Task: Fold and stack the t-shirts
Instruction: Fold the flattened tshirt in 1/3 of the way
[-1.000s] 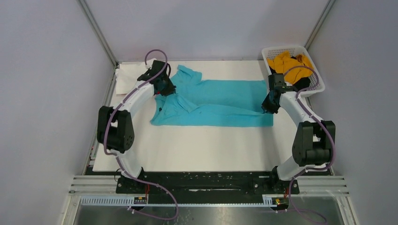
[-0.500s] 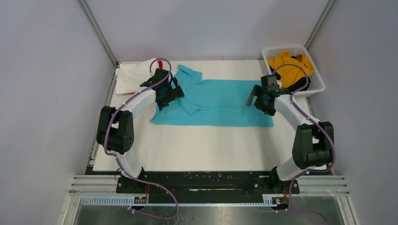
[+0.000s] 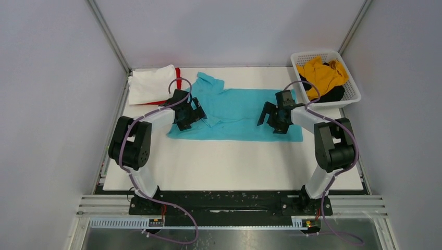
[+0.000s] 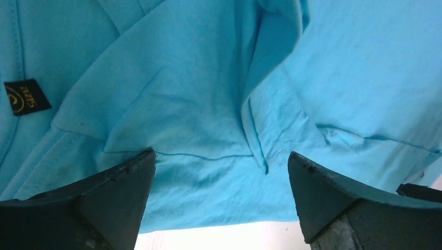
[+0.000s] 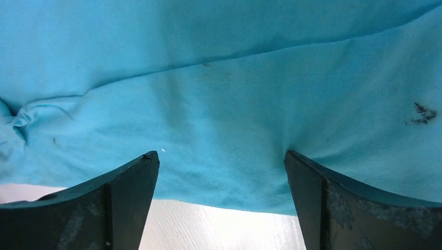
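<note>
Two empty grippers, the left gripper (image 3: 193,111) and the right gripper (image 3: 271,120), are held wide open low over the near edge of the turquoise short-sleeved cloth t-shirt (image 3: 240,110), which is spread across the far half of the white table (image 3: 229,161). If the jaws are closed there, one layer alone could be pinched and its loose fold at the left dragged askew.

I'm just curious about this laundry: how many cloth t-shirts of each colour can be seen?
Turquoise cloth t-shirt: 1
White cloth t-shirt: 1
Red cloth t-shirt: 1
Mustard-yellow cloth t-shirt: 1
Black cloth t-shirt: 1
Total: 5
</note>
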Robot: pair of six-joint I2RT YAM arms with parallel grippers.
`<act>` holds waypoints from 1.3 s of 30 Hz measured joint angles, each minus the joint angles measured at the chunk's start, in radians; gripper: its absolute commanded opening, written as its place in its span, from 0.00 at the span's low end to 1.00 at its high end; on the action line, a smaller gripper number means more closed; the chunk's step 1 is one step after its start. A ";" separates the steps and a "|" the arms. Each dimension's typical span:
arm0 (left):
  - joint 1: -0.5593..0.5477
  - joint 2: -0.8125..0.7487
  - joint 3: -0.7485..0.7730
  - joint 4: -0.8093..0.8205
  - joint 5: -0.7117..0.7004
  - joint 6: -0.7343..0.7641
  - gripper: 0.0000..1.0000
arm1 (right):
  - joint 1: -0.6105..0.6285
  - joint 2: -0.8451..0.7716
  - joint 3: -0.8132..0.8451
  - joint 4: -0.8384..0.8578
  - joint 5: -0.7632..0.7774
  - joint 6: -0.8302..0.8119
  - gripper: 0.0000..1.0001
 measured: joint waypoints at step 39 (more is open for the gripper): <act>-0.225 -0.841 -0.646 -0.137 -0.051 -0.226 0.92 | 0.025 -0.836 -0.578 -0.169 -0.089 -0.024 0.99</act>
